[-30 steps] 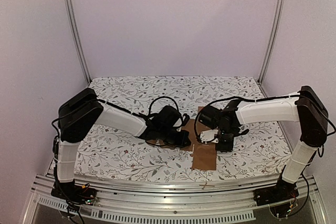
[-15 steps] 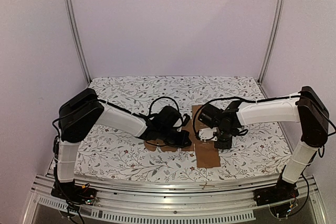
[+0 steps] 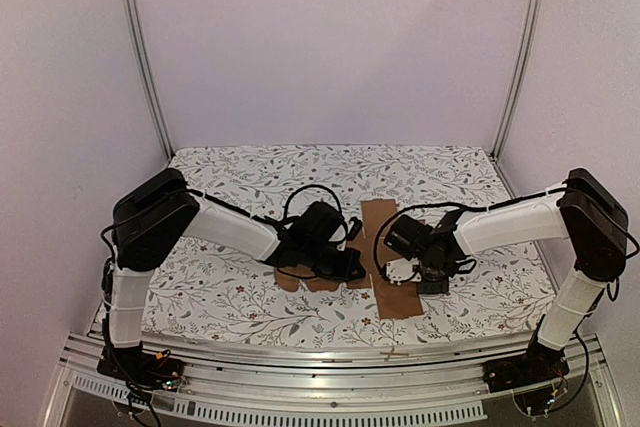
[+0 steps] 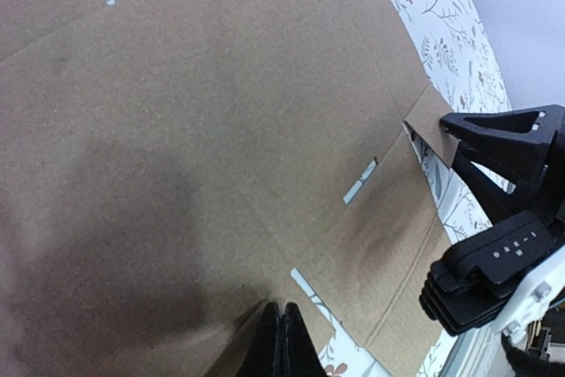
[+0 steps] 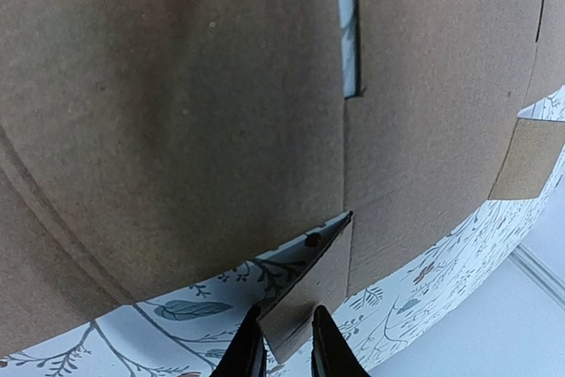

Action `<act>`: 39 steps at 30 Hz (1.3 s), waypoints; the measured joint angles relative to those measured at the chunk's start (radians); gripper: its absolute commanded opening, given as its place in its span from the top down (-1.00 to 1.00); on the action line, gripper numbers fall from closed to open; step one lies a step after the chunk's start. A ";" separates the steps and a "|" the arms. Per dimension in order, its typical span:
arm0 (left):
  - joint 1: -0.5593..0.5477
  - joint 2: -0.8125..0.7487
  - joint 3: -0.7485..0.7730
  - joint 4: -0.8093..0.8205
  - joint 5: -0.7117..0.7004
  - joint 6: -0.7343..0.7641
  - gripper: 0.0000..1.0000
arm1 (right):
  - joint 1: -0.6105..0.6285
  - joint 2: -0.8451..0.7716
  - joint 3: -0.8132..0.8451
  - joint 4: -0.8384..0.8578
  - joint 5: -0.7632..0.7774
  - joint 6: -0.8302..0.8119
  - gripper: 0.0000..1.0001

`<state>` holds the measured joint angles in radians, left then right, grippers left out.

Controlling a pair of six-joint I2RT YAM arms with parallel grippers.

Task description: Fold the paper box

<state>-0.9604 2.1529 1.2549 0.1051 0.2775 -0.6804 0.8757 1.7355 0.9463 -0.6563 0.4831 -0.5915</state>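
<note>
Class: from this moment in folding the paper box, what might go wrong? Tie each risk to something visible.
1. The right gripper is closing on only a small corner flap of the paper box; pulling may tear it.
2. The shut left gripper seems to pin the box near one edge only; it may slide.

The left arm [image 3: 225, 227] rises from its base to a high elbow, then its white forearm slopes inward and down to the wrist. The left gripper [image 4: 279, 342] points downward, fingers pressed tight together with no gap at the tips. The right arm [image 3: 510, 217] mirrors it, with the upper link upright and the forearm running inward and low. The right gripper [image 5: 287, 346] has its fingers only narrowly apart, with a flap of the paper box [image 5: 309, 297] between them, not yet pinched. It sits near the left fingers, off to their right and ahead.
</note>
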 measured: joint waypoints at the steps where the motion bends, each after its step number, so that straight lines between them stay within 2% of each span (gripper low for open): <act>1: 0.002 0.002 0.000 0.003 0.005 0.000 1.00 | 0.000 -0.005 -0.008 0.011 0.005 -0.011 0.67; 8: 0.005 0.003 0.000 0.006 0.018 0.000 1.00 | 0.000 -0.022 -0.043 0.117 0.029 -0.068 0.78; 12: 0.006 0.003 0.000 0.006 0.025 0.001 1.00 | 0.000 -0.030 -0.061 0.166 0.050 -0.104 0.99; 18: 0.009 0.003 0.001 0.002 0.032 0.012 1.00 | -0.002 -0.047 -0.056 0.175 0.058 -0.138 1.00; 23: 0.014 -0.004 0.023 -0.062 0.033 0.066 0.93 | -0.004 -0.047 0.018 0.043 -0.004 -0.118 1.00; 30: 0.045 -0.071 0.024 -0.209 0.006 0.115 0.90 | -0.002 -0.047 0.167 -0.184 -0.199 -0.025 1.00; 39: 0.062 -0.057 0.053 -0.186 0.053 0.074 0.89 | 0.086 -0.037 0.179 -0.334 -0.343 0.068 1.00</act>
<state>-0.8982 2.0956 1.3079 -0.0811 0.3309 -0.6060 0.9619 1.6989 1.1255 -0.9905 0.1398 -0.5232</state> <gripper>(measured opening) 0.055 0.005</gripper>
